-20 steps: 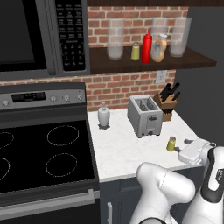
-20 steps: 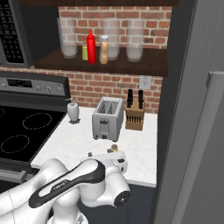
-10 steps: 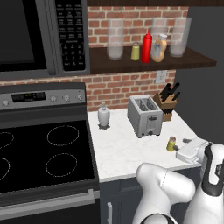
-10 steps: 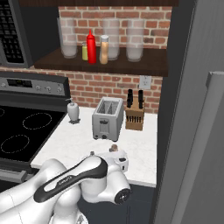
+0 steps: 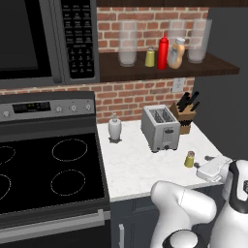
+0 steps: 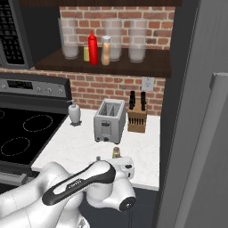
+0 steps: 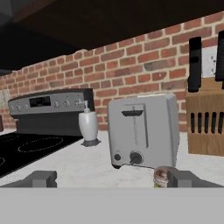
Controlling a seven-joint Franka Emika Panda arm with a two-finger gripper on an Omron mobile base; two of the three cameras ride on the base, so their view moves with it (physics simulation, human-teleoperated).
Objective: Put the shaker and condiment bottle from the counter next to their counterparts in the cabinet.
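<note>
In the hand view, just the brownish cap of the shaker (image 7: 163,174) rises above the bottom band, just inside the right fingertip (image 7: 186,179); its body is cut off below. The knife block (image 7: 205,129), beyond and right of the jaws, runs off the right edge. In the right base view the arm covers all of the shaker (image 6: 116,152) but its top.

Even, soft rendered light with faint shadows, no glare; edges look slightly coarse, and the shelf's underside is dark.
</note>
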